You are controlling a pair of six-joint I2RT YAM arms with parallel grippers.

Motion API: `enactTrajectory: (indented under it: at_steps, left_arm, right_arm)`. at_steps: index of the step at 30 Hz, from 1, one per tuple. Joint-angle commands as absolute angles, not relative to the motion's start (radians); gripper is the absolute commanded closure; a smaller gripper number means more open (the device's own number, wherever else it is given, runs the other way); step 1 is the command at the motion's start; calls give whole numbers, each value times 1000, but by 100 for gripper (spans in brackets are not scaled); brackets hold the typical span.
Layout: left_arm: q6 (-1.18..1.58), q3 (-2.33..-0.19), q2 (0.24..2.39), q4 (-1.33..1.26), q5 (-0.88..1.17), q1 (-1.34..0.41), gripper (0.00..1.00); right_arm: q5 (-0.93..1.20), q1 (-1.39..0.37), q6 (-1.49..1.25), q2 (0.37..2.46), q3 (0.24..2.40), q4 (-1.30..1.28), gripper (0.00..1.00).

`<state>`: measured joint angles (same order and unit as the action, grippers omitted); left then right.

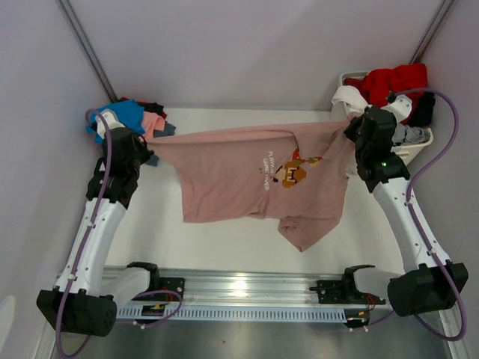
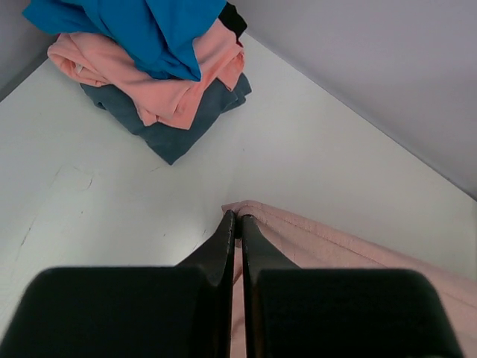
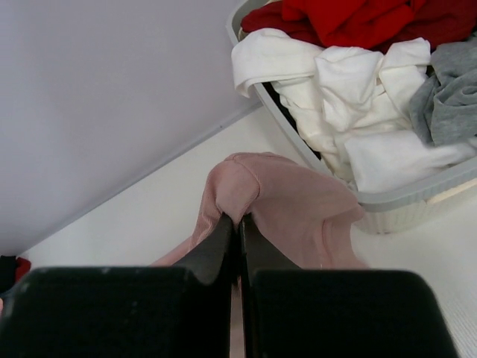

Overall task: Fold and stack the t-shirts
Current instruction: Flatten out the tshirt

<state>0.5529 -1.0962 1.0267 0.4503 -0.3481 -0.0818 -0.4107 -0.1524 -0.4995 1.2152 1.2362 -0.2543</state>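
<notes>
Pink t-shirt (image 1: 224,179) was stretched between both arms, print up, lower part sagging onto tabletop (image 1: 224,243). Left end effector (image 2: 237,224) was pinched shut on one edge, right end effector (image 3: 239,222) on the opposite edge. Step called for equal tension and lowering both together so cloth lay flat. Folded stack (image 2: 160,82) sat far left. Basket (image 3: 402,195) stood just beside right grip, a likely snag risk.

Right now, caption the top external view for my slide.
Left claw and right claw pinch a dusty-pink t-shirt stretched over the table, folded stack far left, laundry basket far right.
</notes>
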Motion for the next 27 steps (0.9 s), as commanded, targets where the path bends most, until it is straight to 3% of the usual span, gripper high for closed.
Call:
enactTrajectory:
  at_steps: [1, 9, 17, 27]
  left_arm:
    - [431, -1132, 1009, 448, -561, -3, 100]
    - [205, -1350, 1052, 448, -331, -24, 100]
    - [-106, -1509, 954, 420, -120, -199, 99]
    - [-324, -1499, 723, 429, -20, -301, 99]
  right_arm:
    - [-598, -72, -434, 1175, 1244, -200, 100]
    - [-448, -72, -356, 1134, 1432, -170, 100]
    - [-81, -83, -242, 1080, 1644, -248, 100]
    - [-213, -167, -12, 809, 1542, -134, 100]
